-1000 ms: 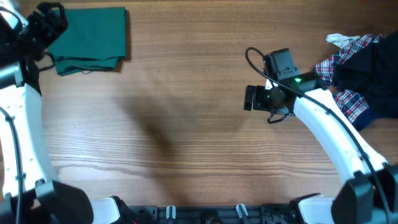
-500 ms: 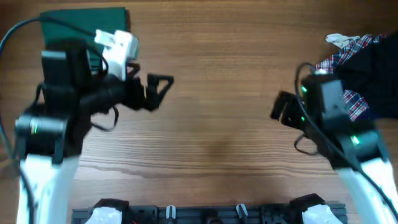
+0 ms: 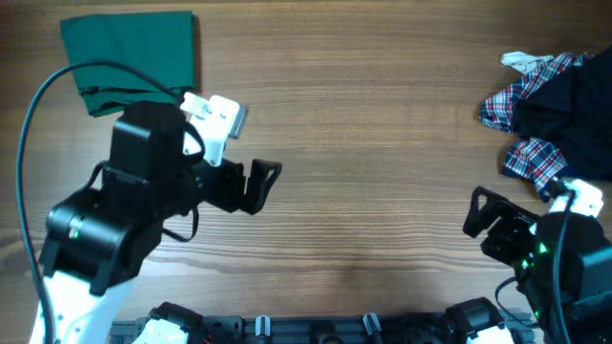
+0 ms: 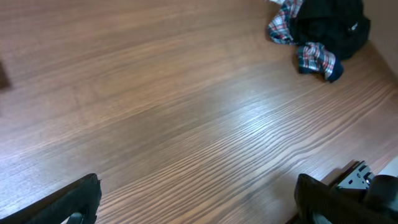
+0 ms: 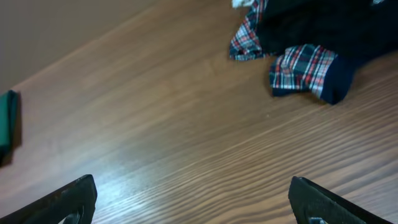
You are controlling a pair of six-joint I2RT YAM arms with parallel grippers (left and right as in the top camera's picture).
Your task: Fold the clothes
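A folded green garment (image 3: 129, 57) lies at the table's far left corner. A crumpled heap of plaid and dark clothes (image 3: 550, 105) lies at the far right; it also shows in the left wrist view (image 4: 320, 34) and the right wrist view (image 5: 305, 43). My left gripper (image 3: 258, 186) is open and empty, raised over the left middle of the table. My right gripper (image 3: 488, 220) is open and empty, near the front right, short of the heap. In both wrist views the jaws stand wide apart over bare wood.
The wooden table (image 3: 363, 124) spans the view. A dark cable (image 3: 57, 81) loops from the left arm over the green garment. A black rail with clamps (image 3: 316, 330) runs along the front edge.
Both arms have pulled back toward the front edge. The left arm left the green garment and swung toward the middle; the right arm drew back from the centre to the front right.
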